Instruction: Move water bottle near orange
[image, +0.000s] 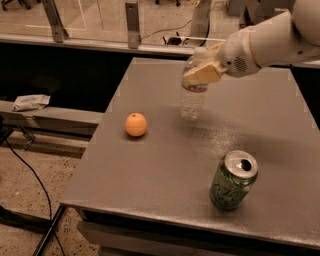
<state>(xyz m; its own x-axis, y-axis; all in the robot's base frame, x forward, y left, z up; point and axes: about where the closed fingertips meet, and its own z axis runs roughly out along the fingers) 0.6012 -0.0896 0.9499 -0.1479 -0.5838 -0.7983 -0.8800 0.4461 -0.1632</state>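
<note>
The water bottle (192, 99) is clear ribbed plastic with a reddish-white label band. It stands upright at the middle back of the grey table (165, 170). My gripper (202, 70) comes in from the upper right and is shut on the bottle's upper part, below the cap. The orange (136, 124) lies on the table to the left of the bottle and a little nearer, about a bottle's width and a half away.
A green soda can (233, 180) stands at the table's front right. The table's left edge drops to the floor, where cables and a crumpled white wrapper (30, 102) on a low ledge lie. A railing with glass runs behind the table.
</note>
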